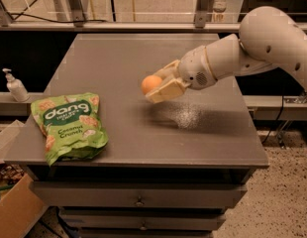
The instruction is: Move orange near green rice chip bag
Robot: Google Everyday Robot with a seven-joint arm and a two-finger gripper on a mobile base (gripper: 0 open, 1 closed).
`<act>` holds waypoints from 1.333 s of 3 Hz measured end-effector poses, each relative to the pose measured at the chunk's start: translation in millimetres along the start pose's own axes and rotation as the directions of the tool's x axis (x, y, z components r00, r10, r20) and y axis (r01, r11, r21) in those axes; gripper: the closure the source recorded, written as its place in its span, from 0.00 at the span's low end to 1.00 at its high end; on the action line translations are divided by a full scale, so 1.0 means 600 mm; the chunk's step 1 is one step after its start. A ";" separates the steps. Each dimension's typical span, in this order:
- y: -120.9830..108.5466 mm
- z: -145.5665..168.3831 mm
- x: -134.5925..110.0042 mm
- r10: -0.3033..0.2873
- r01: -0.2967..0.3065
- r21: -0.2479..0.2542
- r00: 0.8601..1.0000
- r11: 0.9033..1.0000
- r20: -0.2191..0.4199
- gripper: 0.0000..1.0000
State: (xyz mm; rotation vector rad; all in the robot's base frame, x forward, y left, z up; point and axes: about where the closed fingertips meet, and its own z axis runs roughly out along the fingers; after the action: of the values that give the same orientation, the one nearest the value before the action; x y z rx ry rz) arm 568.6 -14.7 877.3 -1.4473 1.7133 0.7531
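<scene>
The orange [150,84] is a small round fruit held between the cream fingers of my gripper [157,87], above the middle of the grey table [124,58]. The gripper is shut on it and its shadow falls on the tabletop just below. The green rice chip bag [68,125] lies flat at the front left corner of the table, white "dang" lettering facing up. The orange is to the right of the bag and a little further back, well apart from it.
A white pump bottle [15,86] stands on a ledge left of the table. A cardboard box [12,209] sits on the floor at the lower left. Drawers [138,197] run below the table's front edge. A metal rail crosses behind the table.
</scene>
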 end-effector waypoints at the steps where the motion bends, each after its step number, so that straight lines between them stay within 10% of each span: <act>1: 0.112 0.094 -0.003 -0.034 0.042 -0.194 0.998 0.980 0.044 1.00; 2: 0.199 0.152 -0.016 -0.016 0.039 -0.320 0.997 0.947 0.074 0.92; 4: 0.198 0.158 -0.010 -0.021 0.036 -0.329 0.999 0.944 0.047 0.48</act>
State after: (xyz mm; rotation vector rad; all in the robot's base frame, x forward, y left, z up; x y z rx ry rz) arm 468.8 88.7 827.3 -1.6608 1.5825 1.0877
